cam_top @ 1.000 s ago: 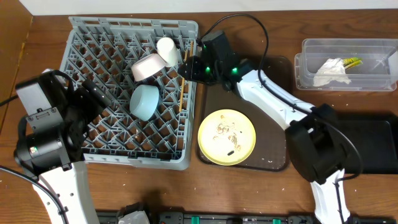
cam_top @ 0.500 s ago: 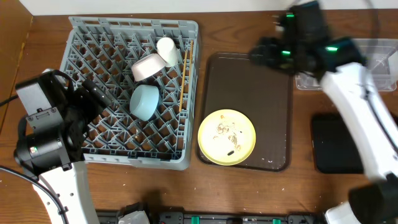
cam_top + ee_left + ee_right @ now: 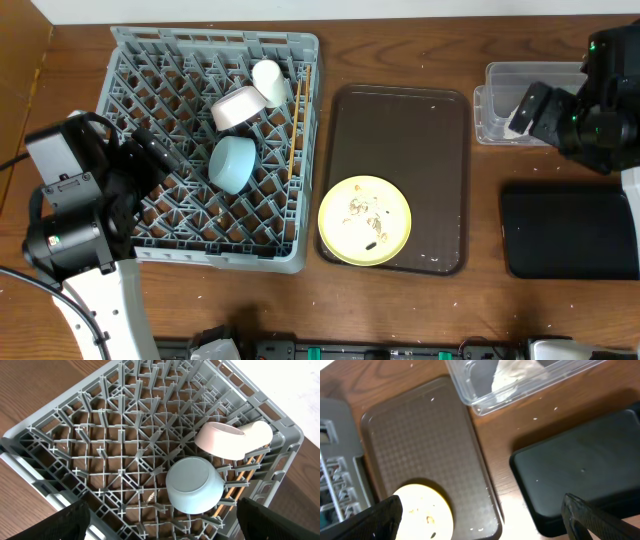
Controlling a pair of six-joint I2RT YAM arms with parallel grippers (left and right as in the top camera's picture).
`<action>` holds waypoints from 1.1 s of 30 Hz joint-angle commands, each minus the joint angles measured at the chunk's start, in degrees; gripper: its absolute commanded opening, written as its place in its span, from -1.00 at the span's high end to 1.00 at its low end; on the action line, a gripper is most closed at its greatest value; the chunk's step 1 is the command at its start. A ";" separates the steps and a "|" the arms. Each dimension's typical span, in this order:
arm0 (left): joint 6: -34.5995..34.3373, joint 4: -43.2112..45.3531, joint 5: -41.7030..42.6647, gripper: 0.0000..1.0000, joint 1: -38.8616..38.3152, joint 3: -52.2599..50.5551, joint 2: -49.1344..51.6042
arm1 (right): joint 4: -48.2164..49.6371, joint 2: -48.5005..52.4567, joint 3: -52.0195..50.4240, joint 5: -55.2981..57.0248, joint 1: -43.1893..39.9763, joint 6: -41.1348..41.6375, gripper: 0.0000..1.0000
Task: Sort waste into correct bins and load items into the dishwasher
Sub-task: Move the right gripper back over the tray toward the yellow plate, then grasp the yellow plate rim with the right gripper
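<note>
- The left gripper [image 3: 162, 510] hangs over the grey dish rack [image 3: 215, 38]; its 2 dark fingers sit at the bottom corners of the left wrist view, spread wide, with nothing between them and nothing touched.
- The right gripper [image 3: 482, 510] is above the table's far right side, between the clear tub [image 3: 470, 385] and the black bin [image 3: 570, 230]. Its 2 fingers are also wide apart and grip nothing.
- The rack holds 2 bowls, 1 cup and the chopsticks:
  - The pinkish-white bowl [image 3: 237, 108] is tipped on its side among the pegs.
  - The cream cup [image 3: 268, 80] lies just beyond it, touching its rim.
  - The light-blue bowl [image 3: 232, 164] sits near the rack's middle, turned so its base faces up.
  - The wooden chopsticks [image 3: 294, 120] lie along the rack's edge nearest the tray, just beside the 2 bowls.
- The dark brown tray [image 3: 400, 120] lies between the rack and the bins. The yellow plate [image 3: 365, 220] rests on its near end, with pale crumbs [image 3: 362, 210] scattered on the plate's face.
- The clear tub holds the crumpled white napkin [image 3: 512, 377]; the right arm hides much of the tub from overhead.
- The black bin lies on the table nearer than the tub, with a few pale specks on its surface.
</note>
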 commanded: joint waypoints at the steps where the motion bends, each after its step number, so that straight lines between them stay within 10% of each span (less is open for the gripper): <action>1: -0.79 -0.09 0.37 -0.89 0.28 0.28 0.02 | 0.22 0.09 0.26 -8.55 0.70 -6.91 -0.99; 8: -0.94 -0.09 0.37 -0.89 0.28 0.28 0.02 | 1.44 0.37 -3.69 -16.55 9.90 -20.02 -0.77; 17: -0.94 -0.11 0.35 -0.89 0.28 0.28 0.02 | 14.95 0.39 -24.90 -10.45 19.89 -9.16 -0.62; 21: -0.94 -0.09 0.35 -0.89 0.31 0.28 0.02 | 24.02 0.39 -34.80 -13.57 21.07 -1.42 0.17; 33: -0.94 -0.09 0.37 -0.89 0.28 0.28 0.02 | 42.40 4.24 -48.76 -15.74 22.32 6.58 0.27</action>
